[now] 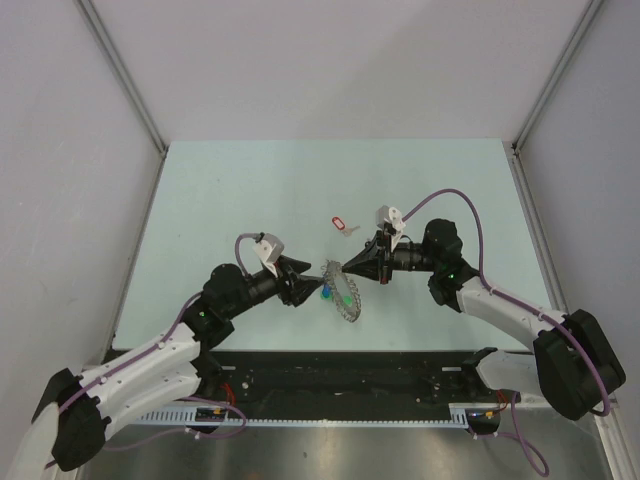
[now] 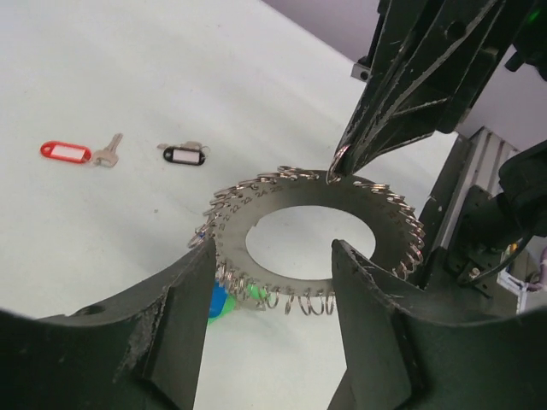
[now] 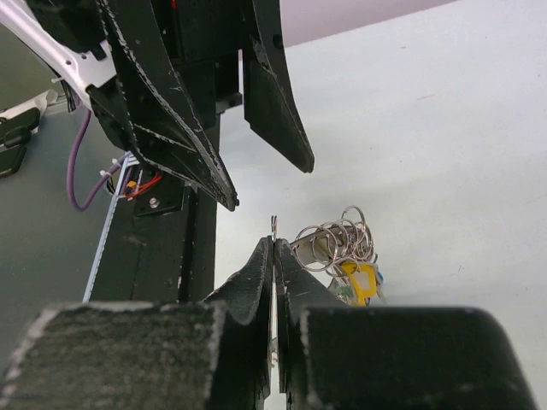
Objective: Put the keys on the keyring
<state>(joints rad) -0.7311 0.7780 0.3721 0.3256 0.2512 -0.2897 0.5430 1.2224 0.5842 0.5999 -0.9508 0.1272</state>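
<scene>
we pinched keyring by its far rim in right pincer, likely steadying it | left pincer gaped empty astride its near rim | red-tagged key, black-tagged key lay beyond keyring

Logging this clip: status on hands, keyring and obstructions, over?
Right hand shut, pinching rim of flat grey metal keyring. Left hand open, close by its rim. Red-tagged silver key and black-tagged silver key loose on table, clear of both hands.

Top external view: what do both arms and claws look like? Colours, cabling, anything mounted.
The left arm and right arm match: white link shells, black joint housings, a purple cable looping along each, a white camera mount at the wrist. The left claw and right claw are black, tapering to points, edges scuffed.
</scene>
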